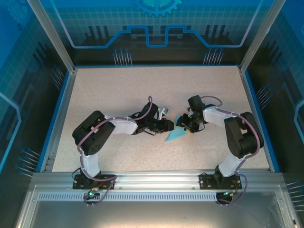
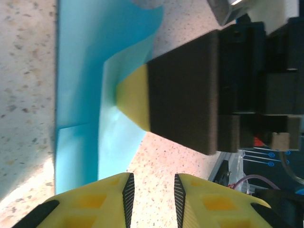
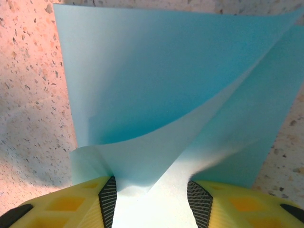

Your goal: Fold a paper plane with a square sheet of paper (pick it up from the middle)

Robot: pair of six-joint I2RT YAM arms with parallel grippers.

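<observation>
The light-blue sheet of paper (image 1: 175, 136) lies mid-table, folded into a pointed wedge with raised flaps. My left gripper (image 1: 167, 125) sits just left of it, open, with bare speckled table between its fingers in the left wrist view (image 2: 153, 190); the paper (image 2: 80, 95) lies ahead and to the left. My right gripper (image 1: 185, 124) comes in from the right, and one of its yellow fingertips (image 2: 135, 97) rests on the paper. In the right wrist view the right gripper (image 3: 151, 199) is open, its jaws set wide with a lifted fold of the paper (image 3: 156, 80) running between them.
The speckled table (image 1: 118, 90) is bordered by a blue rim (image 1: 64, 109) and dark, blue-patterned enclosure walls. An aluminium rail (image 1: 152, 183) carries both arm bases at the near edge. Both forearms converge on the middle of the table.
</observation>
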